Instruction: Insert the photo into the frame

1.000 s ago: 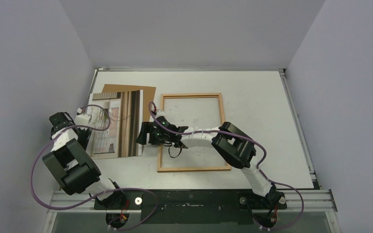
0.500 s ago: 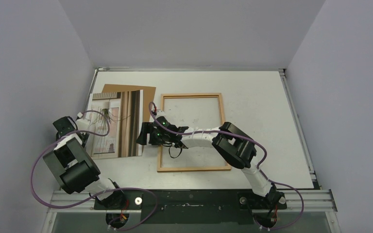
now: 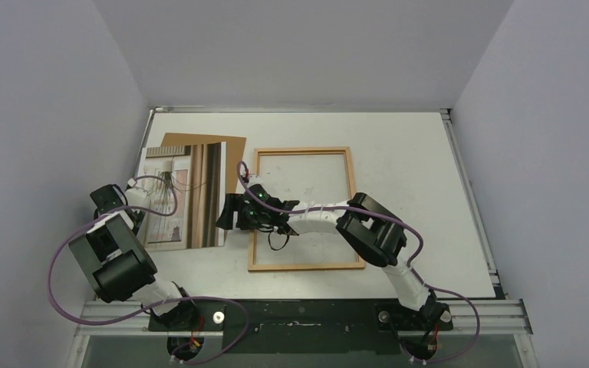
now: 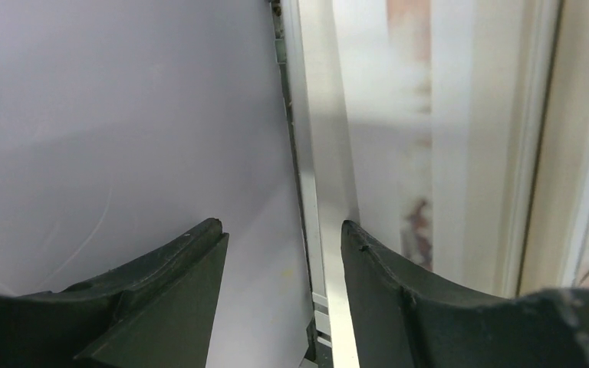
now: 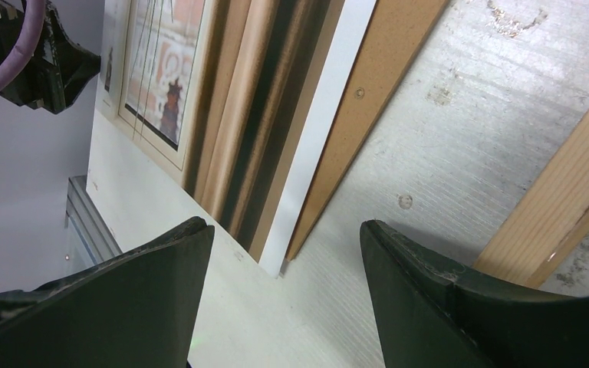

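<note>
The photo (image 3: 184,195) lies face up at the table's left, on top of a brown backing sheet (image 3: 203,141). The frame (image 3: 255,230) lies flat to its right, light wood with a clear pane. My right gripper (image 3: 227,211) is open between the photo and the frame. In the right wrist view my right gripper (image 5: 284,245) straddles the photo's (image 5: 230,115) near right corner, just above the table, with the frame (image 5: 575,222) to the right. My left gripper (image 3: 116,201) is open and empty at the photo's left edge. In the left wrist view my left gripper (image 4: 284,238) spans the table's edge beside the photo (image 4: 445,153).
The grey side wall (image 4: 123,115) stands right against the left gripper. The backing sheet (image 5: 383,92) sticks out from under the photo's right edge. A metal rail (image 3: 307,314) runs along the table's near edge by the arm bases.
My left arm has moved a little toward the near right, its wrist shifting along the photo's left edge. The right arm, photo and frame have hardly moved.
</note>
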